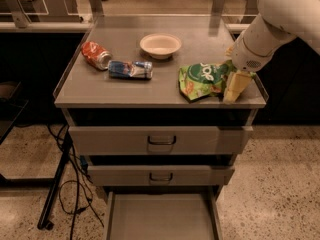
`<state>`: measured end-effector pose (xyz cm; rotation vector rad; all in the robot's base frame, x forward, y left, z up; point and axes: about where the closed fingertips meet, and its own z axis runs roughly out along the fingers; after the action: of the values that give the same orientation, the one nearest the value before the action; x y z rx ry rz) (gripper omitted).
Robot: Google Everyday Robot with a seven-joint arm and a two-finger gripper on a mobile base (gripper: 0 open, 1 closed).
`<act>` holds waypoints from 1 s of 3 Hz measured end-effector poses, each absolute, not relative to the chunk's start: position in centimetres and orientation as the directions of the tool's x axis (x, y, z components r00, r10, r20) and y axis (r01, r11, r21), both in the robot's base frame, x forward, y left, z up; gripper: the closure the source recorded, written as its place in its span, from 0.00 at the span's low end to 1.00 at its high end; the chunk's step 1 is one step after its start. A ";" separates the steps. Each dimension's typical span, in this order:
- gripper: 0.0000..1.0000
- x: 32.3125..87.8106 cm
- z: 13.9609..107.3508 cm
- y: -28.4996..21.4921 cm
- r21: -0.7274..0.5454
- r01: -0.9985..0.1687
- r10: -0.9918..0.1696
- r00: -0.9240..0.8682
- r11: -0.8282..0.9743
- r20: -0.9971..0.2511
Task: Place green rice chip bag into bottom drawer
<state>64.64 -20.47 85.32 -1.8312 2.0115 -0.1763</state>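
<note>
The green rice chip bag [202,79] lies crinkled on the cabinet top, right of centre near the front edge. My gripper [232,79] comes down from the upper right on a white arm and sits at the bag's right end, touching or almost touching it. The bottom drawer [160,216] is pulled open at the foot of the cabinet, a plain grey tray with nothing in it that I can see.
A crushed orange-red can [96,55], a crushed blue can [130,69] and a white bowl [160,45] lie on the cabinet top [115,91]. Two shut drawer fronts [160,140] are above the open drawer. Cables and a stand leg [57,184] are on the floor at left.
</note>
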 end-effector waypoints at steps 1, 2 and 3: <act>0.41 64.6 85.3 -20.5 -0.363 -0.923 -0.975 -0.051 0.128 -0.215; 0.65 64.6 85.3 -20.5 -0.363 -0.923 -0.975 -0.051 0.128 -0.215; 0.88 64.6 85.3 -20.5 -0.363 -0.923 -0.975 -0.051 0.128 -0.215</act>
<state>64.64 -20.46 85.31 -1.8314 2.0116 -0.1762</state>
